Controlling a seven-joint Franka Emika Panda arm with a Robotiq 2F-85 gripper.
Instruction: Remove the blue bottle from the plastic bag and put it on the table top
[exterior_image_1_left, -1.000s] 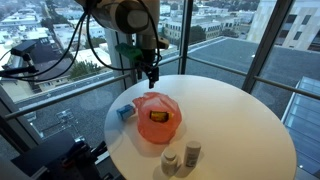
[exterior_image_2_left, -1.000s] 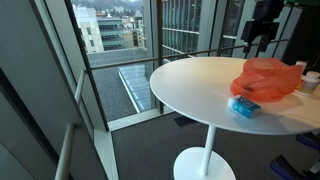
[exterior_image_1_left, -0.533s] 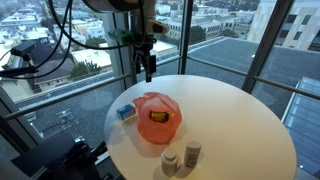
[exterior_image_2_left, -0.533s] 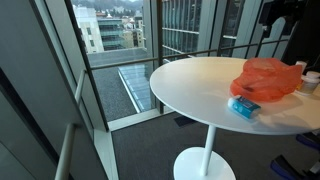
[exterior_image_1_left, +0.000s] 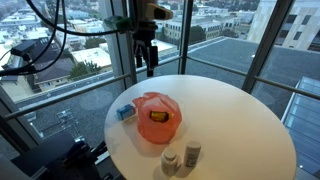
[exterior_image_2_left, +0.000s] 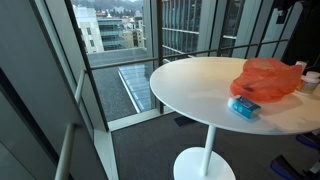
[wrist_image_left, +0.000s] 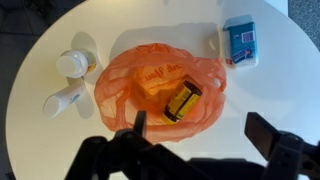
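The blue bottle (exterior_image_1_left: 125, 112) lies flat on the white table top (exterior_image_1_left: 235, 120), just beside the orange-red plastic bag (exterior_image_1_left: 157, 117) and outside it. The wrist view shows the blue bottle (wrist_image_left: 240, 42) clear of the plastic bag (wrist_image_left: 150, 75), through which a dark and yellow container (wrist_image_left: 182, 102) shows. My gripper (exterior_image_1_left: 148, 68) hangs high above the table's far edge, behind the bag. Seen from the wrist, the gripper (wrist_image_left: 200, 135) is open and holds nothing. From the side, the bottle (exterior_image_2_left: 243, 105) rests in front of the bag (exterior_image_2_left: 268, 77).
Two small whitish-grey jars (exterior_image_1_left: 169, 160) (exterior_image_1_left: 192, 152) stand near the table's front edge, also in the wrist view (wrist_image_left: 72, 63) (wrist_image_left: 62, 98). Floor-to-ceiling windows surround the round pedestal table (exterior_image_2_left: 190, 85). Equipment and cables sit at the left (exterior_image_1_left: 30, 60).
The gripper has risen up and sideways, away from the table, staying open. The bag, bottle and jars have not moved.
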